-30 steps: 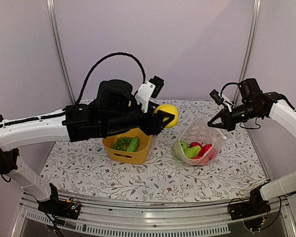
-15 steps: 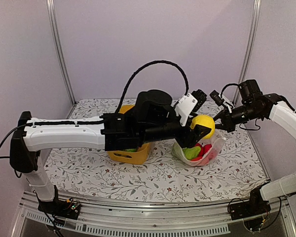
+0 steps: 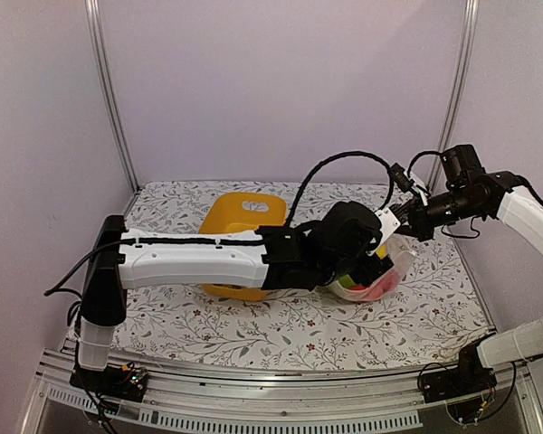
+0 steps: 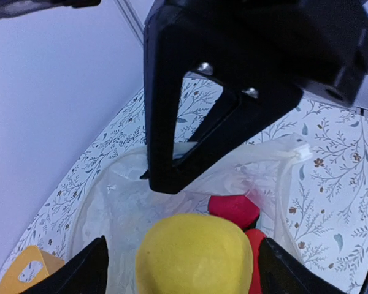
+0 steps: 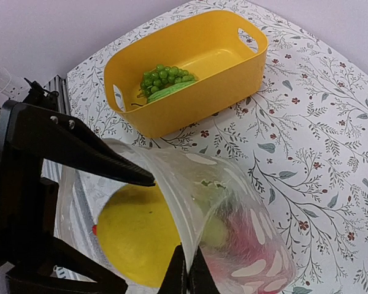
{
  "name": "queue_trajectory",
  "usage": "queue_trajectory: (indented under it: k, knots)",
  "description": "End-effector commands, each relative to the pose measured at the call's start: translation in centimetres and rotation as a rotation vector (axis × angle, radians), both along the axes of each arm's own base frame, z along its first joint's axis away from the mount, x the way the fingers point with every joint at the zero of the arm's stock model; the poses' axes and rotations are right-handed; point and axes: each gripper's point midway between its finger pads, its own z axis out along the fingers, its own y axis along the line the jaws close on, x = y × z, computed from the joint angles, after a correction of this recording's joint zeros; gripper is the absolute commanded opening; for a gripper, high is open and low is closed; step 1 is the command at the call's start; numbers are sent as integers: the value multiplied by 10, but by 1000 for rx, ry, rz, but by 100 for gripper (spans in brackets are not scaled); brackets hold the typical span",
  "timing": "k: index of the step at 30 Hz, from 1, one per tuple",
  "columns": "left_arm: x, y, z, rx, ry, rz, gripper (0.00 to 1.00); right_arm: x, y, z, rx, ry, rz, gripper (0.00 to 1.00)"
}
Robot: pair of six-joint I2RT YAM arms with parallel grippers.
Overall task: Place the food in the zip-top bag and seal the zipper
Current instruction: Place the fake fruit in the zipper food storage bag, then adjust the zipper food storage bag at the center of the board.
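Observation:
The clear zip-top bag (image 3: 394, 271) lies right of centre with its mouth held open; it also shows in the wrist views (image 4: 116, 202) (image 5: 245, 208). My right gripper (image 3: 414, 224) (image 5: 187, 275) is shut on the bag's upper rim. My left gripper (image 3: 366, 262) (image 4: 184, 269) is at the bag's mouth, opening to let go of a yellow fruit (image 4: 193, 254) (image 5: 138, 239). Red food (image 4: 233, 208) and green food (image 3: 353, 282) lie inside the bag. The zipper strip runs along the pinched rim (image 5: 172, 184).
The yellow basket (image 3: 240, 212) (image 5: 190, 116) stands left of the bag, partly behind my left arm. It holds green grapes (image 5: 162, 78) and a green cucumber-like piece (image 5: 168, 92). The table's far wall is close behind.
My left arm swung right from above the basket, carrying the yellow fruit, and lowered it into the bag's mouth. My right gripper kept holding the rim in place.

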Motion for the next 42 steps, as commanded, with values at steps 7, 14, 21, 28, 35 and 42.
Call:
queue_trajectory:
  k: [7,14,21,28,35,42]
  knots:
    - [-23,31,98,-247,9,3,89,-2,2,4,10,-5,5,0]
    - [-1,97,75,-232,153,137,75,-4,1,6,5,-11,11,0]
    - [-37,101,36,-175,245,-2,66,-7,0,2,-2,-3,16,0]
    - [-130,83,21,49,99,-475,68,-8,1,-2,-1,12,21,0]
    - [-115,49,-20,279,99,-495,66,-6,1,-5,-5,23,18,0]
    - [-78,37,-68,434,192,-345,51,-7,2,-1,0,20,22,0]
